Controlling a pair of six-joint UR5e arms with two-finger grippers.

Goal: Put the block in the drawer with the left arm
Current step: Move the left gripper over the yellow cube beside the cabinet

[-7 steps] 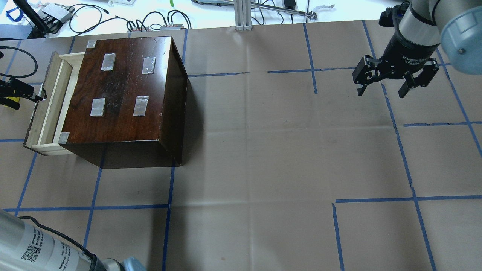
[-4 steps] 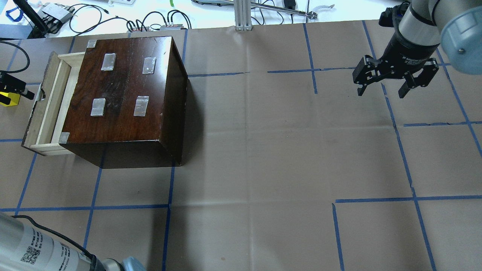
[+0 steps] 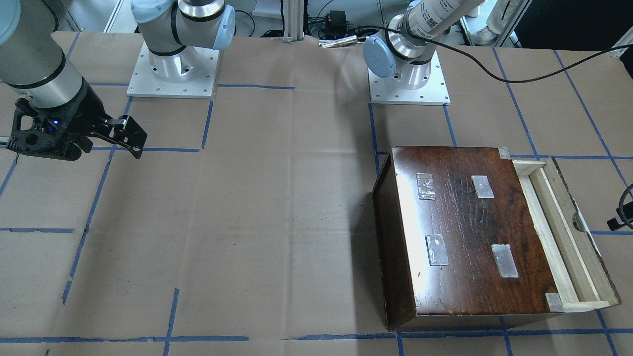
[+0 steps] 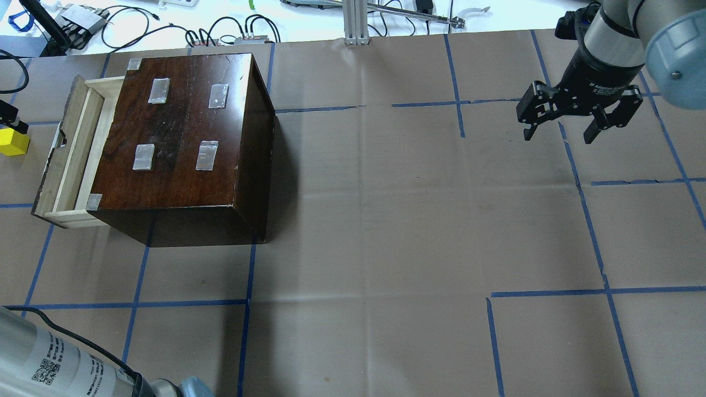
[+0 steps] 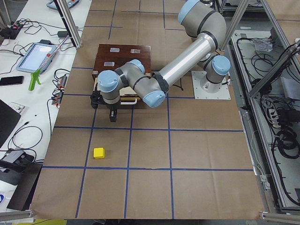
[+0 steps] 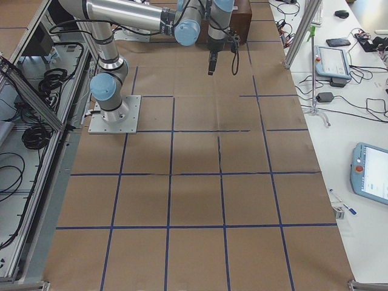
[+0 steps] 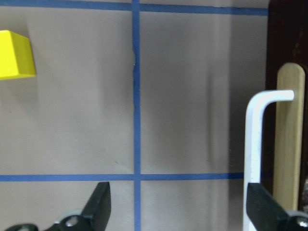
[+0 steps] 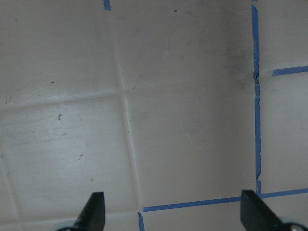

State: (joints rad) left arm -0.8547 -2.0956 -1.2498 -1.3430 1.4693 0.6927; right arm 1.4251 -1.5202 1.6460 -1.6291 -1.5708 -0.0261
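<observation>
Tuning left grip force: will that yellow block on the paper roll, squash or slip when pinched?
The block looks rigid: crisp edges, flat faces, so it probably won't squash or roll. Small and low, sitting flat, so likely light and unlikely to tip. Faces look smooth; a light pinch might slip.

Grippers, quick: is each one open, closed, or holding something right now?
Left gripper: open and empty; the yellow block lies apart from it on the table.
Right gripper: open, holding nothing.
</observation>
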